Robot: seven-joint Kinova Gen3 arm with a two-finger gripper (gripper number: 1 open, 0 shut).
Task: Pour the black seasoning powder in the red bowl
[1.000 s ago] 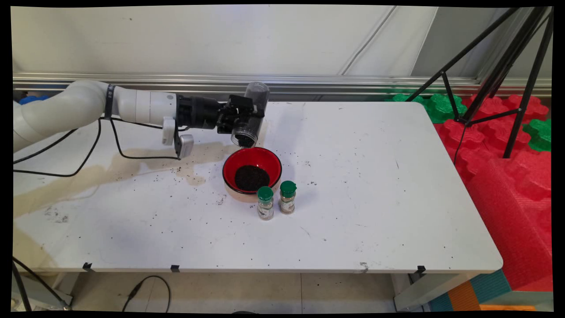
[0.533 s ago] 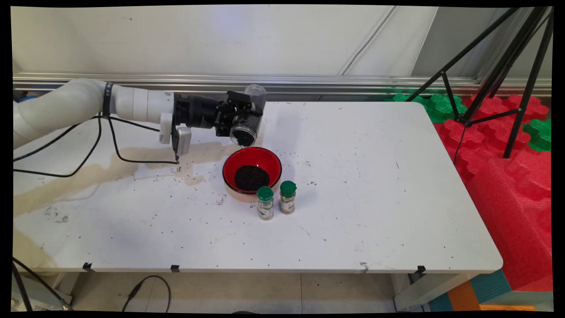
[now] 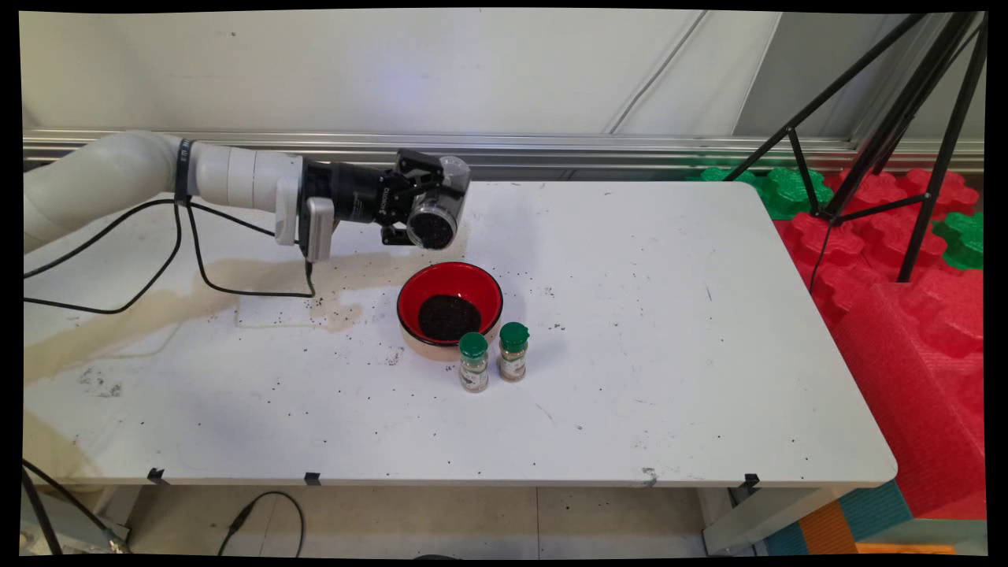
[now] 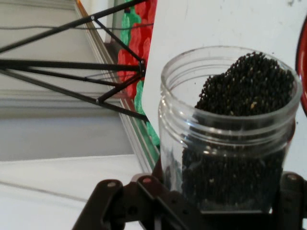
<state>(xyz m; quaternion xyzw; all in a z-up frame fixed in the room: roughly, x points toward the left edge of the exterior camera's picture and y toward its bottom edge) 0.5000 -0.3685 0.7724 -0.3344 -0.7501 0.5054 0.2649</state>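
My gripper (image 3: 429, 209) is shut on a clear plastic jar (image 3: 435, 214) of small black seeds, held on its side with the open mouth facing the camera. It hangs just above the far rim of a red bowl (image 3: 450, 277) that has a pile of the same black seeds in it. In the hand view the jar (image 4: 230, 139) fills the right half of the frame above the black linkage, seeds heaped to its rim. Two small spice jars with green lids (image 3: 473, 361) (image 3: 513, 351) stand just in front of the bowl.
Scattered black seeds and the arm's brownish shadow (image 3: 197, 299) mark the white table (image 3: 669, 354) left of the bowl. A black tripod (image 3: 890, 134) and red and green foam blocks (image 3: 906, 276) stand off the right side. Black cables (image 3: 197, 268) hang from the arm.
The jar has turned from a downward pouring tilt back towards level, and the hand has lifted slightly.
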